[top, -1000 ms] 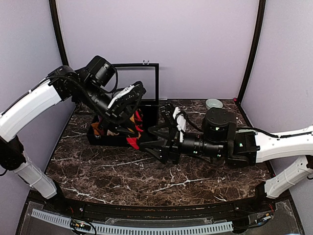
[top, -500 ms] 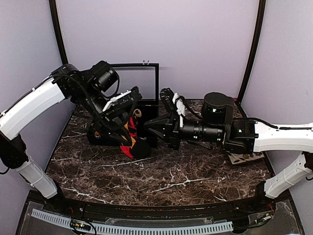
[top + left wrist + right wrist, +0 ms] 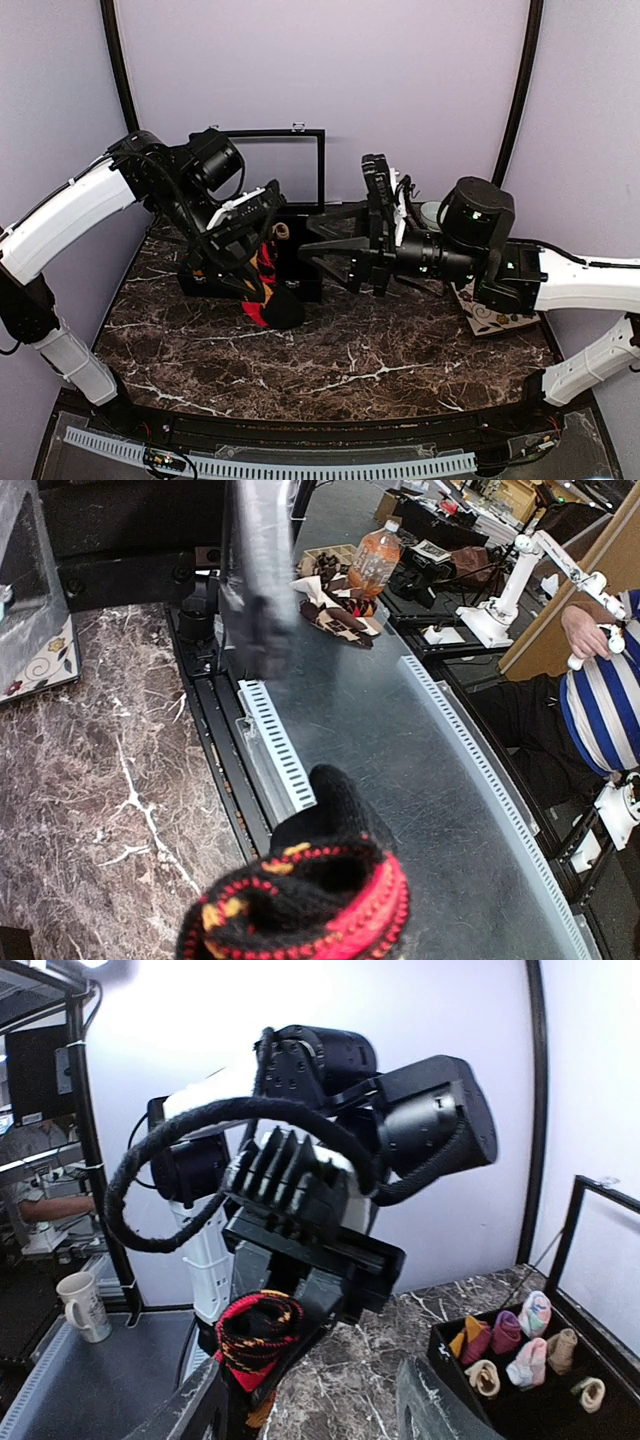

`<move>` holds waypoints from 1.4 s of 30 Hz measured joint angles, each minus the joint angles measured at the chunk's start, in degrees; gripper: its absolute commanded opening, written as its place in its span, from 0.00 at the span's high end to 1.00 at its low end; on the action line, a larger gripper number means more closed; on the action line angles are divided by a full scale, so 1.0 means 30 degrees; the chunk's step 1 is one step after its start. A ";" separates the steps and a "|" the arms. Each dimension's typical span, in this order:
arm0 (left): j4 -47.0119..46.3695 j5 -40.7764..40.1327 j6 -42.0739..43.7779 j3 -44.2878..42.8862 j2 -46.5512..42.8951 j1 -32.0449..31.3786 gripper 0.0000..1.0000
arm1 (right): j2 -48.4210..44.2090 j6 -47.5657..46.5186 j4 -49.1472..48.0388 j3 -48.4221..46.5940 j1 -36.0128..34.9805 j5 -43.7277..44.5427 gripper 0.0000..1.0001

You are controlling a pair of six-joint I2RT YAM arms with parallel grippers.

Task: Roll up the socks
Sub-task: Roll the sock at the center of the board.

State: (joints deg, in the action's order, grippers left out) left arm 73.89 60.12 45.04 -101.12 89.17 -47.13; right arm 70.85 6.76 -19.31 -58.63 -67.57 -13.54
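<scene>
**Left of the table's middle: one argyle sock, held**

Top view. The black-and-red argyle sock [image 3: 274, 308] hangs bunched just above the marble table [image 3: 350, 370], beside the black bin [image 3: 200, 282]. The left gripper [image 3: 258, 288] is clamped on it. The right gripper [image 3: 318, 245] is raised alongside, claw apart and empty.

Left wrist view. The sock shows as a tight wad of black, red and yellow knit at the bottom edge.

Right wrist view. The bin holds small sock rolls [image 3: 507, 1338], and the wad is pinched opposite.

Progress, judged. This sock is not yet rolled, and it is not yet in the bin. No striped sock is visible.
</scene>
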 measured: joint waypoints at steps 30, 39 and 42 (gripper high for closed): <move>0.3271 0.1821 0.1625 -0.0918 0.0153 -0.0080 1.00 | 0.6492 0.0138 0.2433 -0.7737 0.0634 -1.0615 0.42; 0.3876 0.1734 0.1399 -0.0933 0.0138 -0.0080 0.99 | 0.6171 -0.2528 0.5421 -0.8422 -0.0546 -0.7475 0.87; 0.4007 0.1486 0.1355 -0.0933 0.0138 -0.0102 0.86 | 0.6171 -0.3803 0.6863 -0.8969 -0.1005 -0.5756 1.00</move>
State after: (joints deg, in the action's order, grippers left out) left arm 85.91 64.58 49.10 -103.92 89.58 -47.44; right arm 89.36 -4.64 1.28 -85.54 -70.59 -30.81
